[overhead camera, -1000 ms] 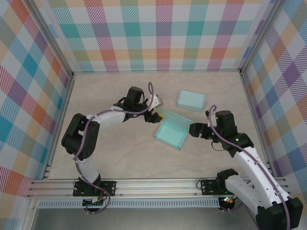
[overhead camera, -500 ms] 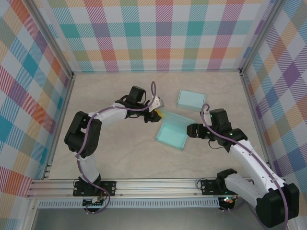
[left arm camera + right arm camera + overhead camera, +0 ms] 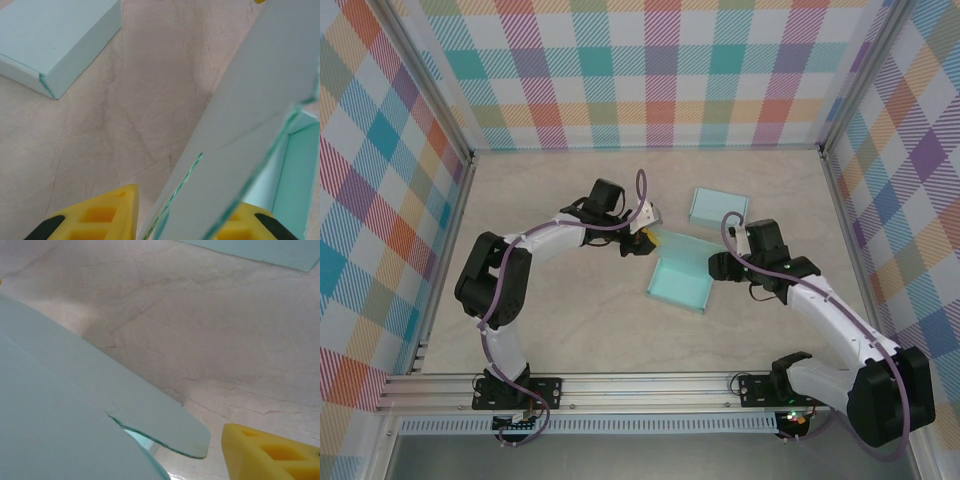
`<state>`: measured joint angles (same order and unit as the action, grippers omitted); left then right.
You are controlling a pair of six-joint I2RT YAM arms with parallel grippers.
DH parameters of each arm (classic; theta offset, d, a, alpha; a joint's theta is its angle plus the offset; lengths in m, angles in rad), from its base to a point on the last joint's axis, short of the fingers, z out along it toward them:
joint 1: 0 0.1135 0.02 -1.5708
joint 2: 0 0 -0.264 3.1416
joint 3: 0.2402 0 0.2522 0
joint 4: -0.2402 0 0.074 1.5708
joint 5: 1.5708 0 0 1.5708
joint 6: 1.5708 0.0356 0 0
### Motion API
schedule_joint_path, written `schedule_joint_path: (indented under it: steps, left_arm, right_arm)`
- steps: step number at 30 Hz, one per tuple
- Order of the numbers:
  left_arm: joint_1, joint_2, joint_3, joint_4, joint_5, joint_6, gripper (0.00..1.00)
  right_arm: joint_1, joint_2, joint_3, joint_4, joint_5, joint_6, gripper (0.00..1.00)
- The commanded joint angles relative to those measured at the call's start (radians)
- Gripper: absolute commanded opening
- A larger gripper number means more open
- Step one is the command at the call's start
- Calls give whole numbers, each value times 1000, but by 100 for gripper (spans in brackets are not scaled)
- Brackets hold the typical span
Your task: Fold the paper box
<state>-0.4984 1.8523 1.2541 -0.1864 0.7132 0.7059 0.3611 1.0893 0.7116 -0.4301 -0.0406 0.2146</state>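
Pale teal paper box [image 3: 680, 278], teal second box [image 3: 719, 207], yellow fingers [image 3: 100, 215], beige veined table [image 3: 570, 320], pastel plaid walls [image 3: 660, 70]

- No words, numbers or signs can be read on the light blue paper box [image 3: 678, 285], the pale marble-patterned table [image 3: 560, 320] or the checked walls [image 3: 660, 70].
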Motion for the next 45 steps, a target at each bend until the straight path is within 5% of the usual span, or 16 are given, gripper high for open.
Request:
schedule_joint_path:
  steps: [1, 6, 10, 20, 32, 45]
  left_arm:
    - [9, -1, 18, -30, -8, 29, 27]
    - [9, -7, 19, -31, -22, 23, 27]
    - [9, -9, 21, -22, -32, 5, 26]
    - [-28, -45, -19, 65, -123, -129, 1]
    - [-174, -206, -223, 359, -631, -524, 0]
    - [-273, -251, -344, 470, -1045, -910, 0]
  right_arm:
    - [7, 1, 38, 42, 56, -48, 66]
    - [9, 1, 37, 60, 45, -64, 62]
    - [13, 20, 38, 76, 35, -56, 50]
    - [66, 60, 43, 76, 125, -7, 33]
    - [208, 227, 182, 68, 469, 154, 28]
    - [264, 473, 379, 180, 445, 187, 24]
